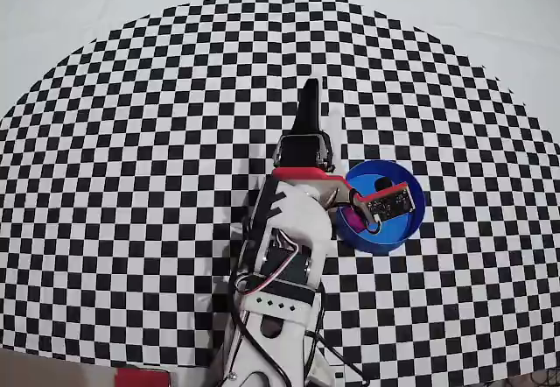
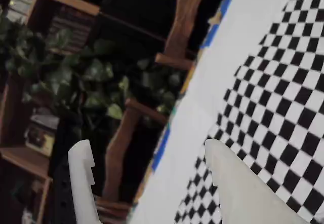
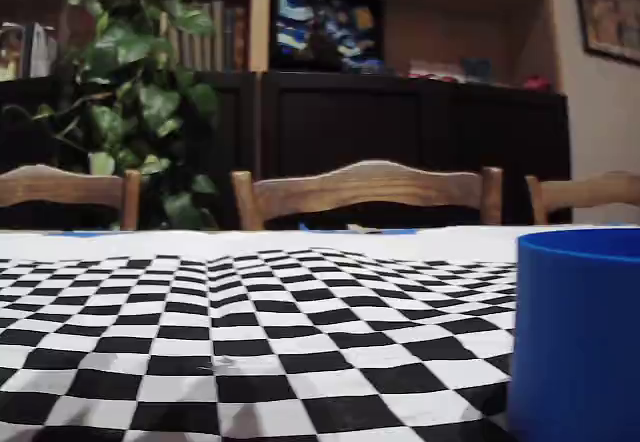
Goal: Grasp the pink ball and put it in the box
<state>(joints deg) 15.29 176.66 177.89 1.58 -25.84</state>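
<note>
The pink ball (image 1: 353, 221) lies inside the round blue box (image 1: 407, 222), at its left side, partly covered by the wrist camera board. The box also shows at the right edge of the fixed view (image 3: 580, 332); the ball is hidden there. My gripper (image 1: 308, 98) points toward the far side of the checkered cloth, left of and beyond the box. In the wrist view the gripper (image 2: 146, 145) is tilted up toward the room, its two white fingers (image 2: 81, 173) wide apart with nothing between them.
The checkered cloth (image 1: 131, 142) covers the table. Wooden chairs (image 3: 365, 190), a leafy plant (image 3: 130, 92) and dark shelves stand beyond the far table edge. The arm's body (image 1: 284, 256) lies over the near middle of the cloth.
</note>
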